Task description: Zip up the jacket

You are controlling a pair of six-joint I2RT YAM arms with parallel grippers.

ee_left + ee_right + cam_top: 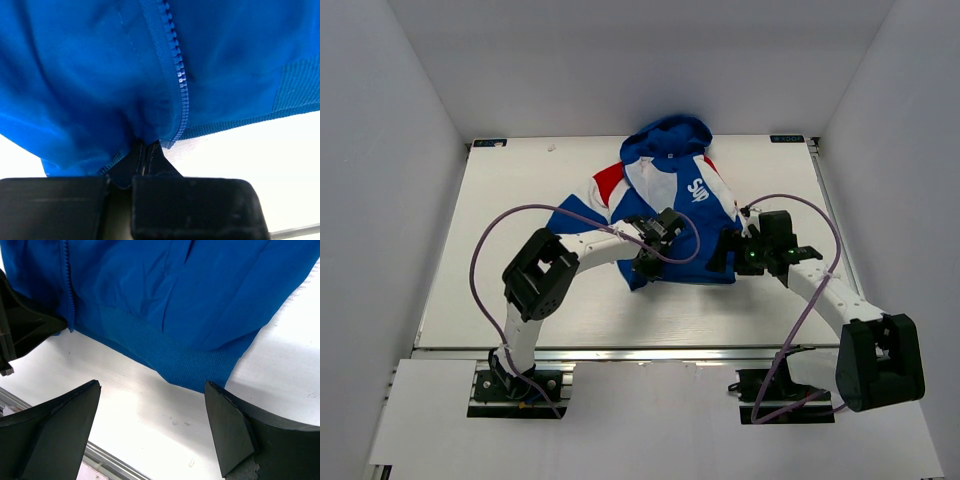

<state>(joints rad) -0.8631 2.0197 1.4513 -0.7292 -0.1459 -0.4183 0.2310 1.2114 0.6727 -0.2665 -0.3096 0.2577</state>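
The blue jacket [670, 215] lies on its back on the table, hood to the far side, red shoulders and white lining showing at the chest. My left gripper [645, 258] is shut on the bottom hem just beside the zipper; in the left wrist view its tips [145, 150] pinch blue fabric below the zipper teeth [178, 75]. My right gripper [725, 252] is open and empty at the hem's right corner. In the right wrist view it [150, 415] hovers over bare table just short of the ribbed hem [170, 357].
The white table [520, 300] has a metal rail along its near edge [115, 460]. White walls enclose it on three sides. The left gripper's black body shows at the left of the right wrist view [25, 330].
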